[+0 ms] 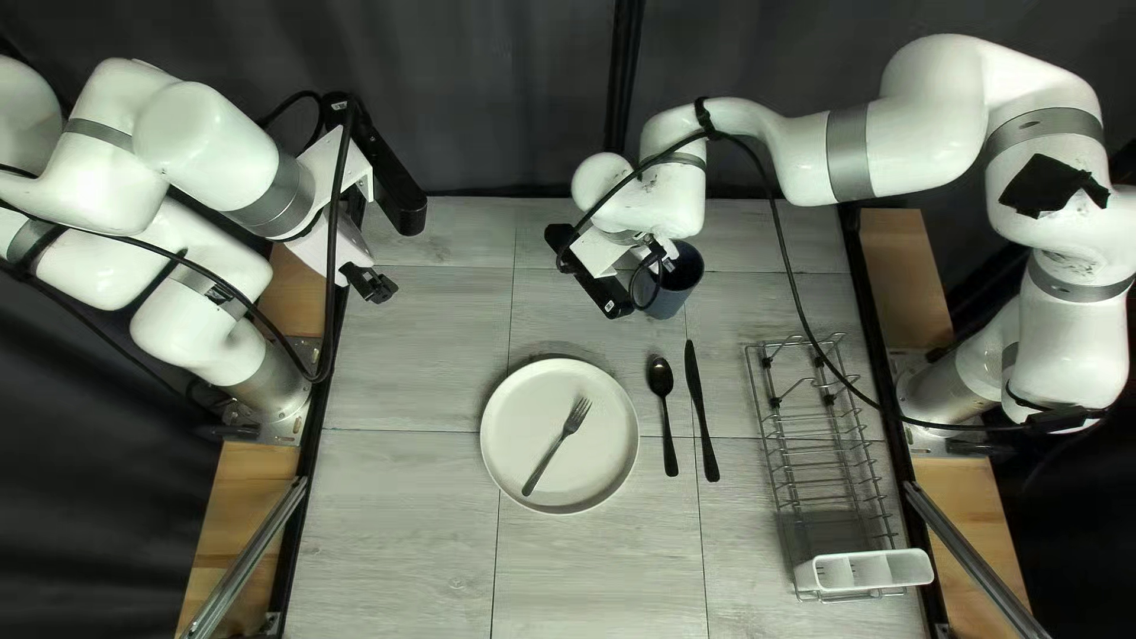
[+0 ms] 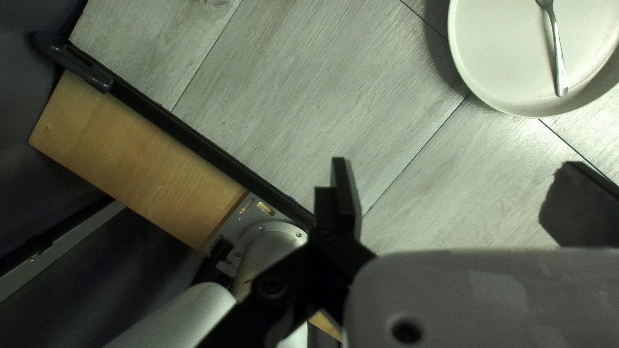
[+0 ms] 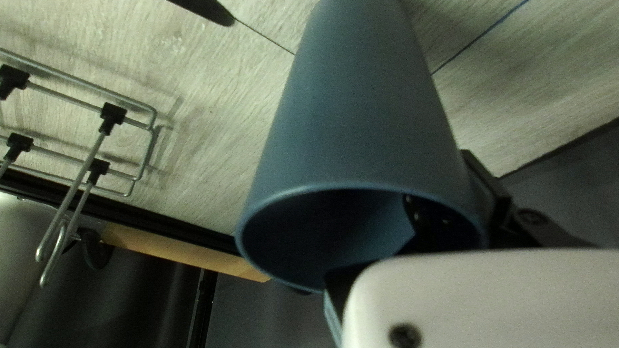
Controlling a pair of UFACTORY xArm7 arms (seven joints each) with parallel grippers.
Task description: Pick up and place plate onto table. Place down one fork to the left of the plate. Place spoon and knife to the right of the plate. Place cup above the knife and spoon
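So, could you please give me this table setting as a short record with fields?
plate: middle of the table
fork: lying on the plate, not left of it
spoon: right of the plate
knife: right of the spoon
cup: upright beyond the spoon and knife, at the right tool
left tool: open, empty, by the table's left edge
rack: right of the knife

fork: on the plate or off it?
On it. The fork lies diagonally across the plate, wholly inside its rim, not on the table.
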